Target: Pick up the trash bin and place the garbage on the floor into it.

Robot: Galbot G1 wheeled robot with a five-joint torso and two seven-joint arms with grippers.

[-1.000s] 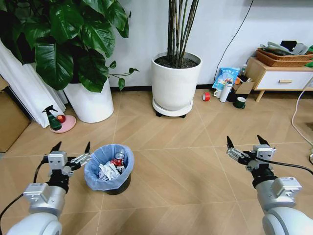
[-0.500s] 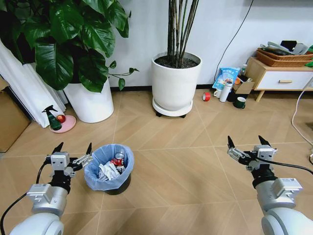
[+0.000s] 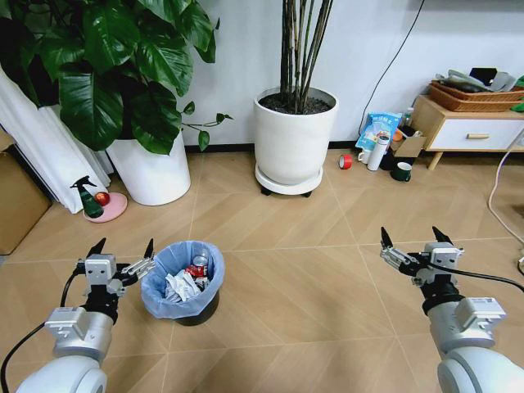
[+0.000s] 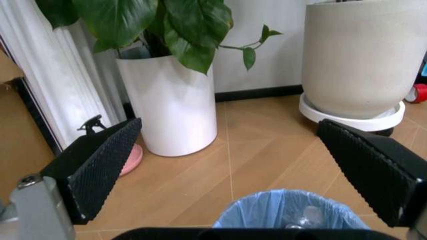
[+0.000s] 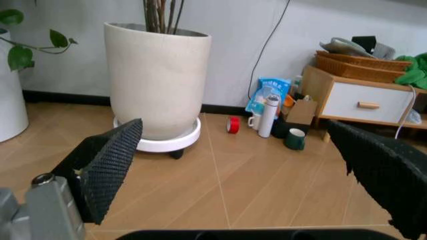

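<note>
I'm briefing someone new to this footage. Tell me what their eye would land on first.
First, the trash bin with its blue liner, standing on the floor near the left gripper, already holding a red can and white paper. Then the two open grippers in the foreground, the right gripper out over bare tiles. Behind stand two big white plant pots.
</note>
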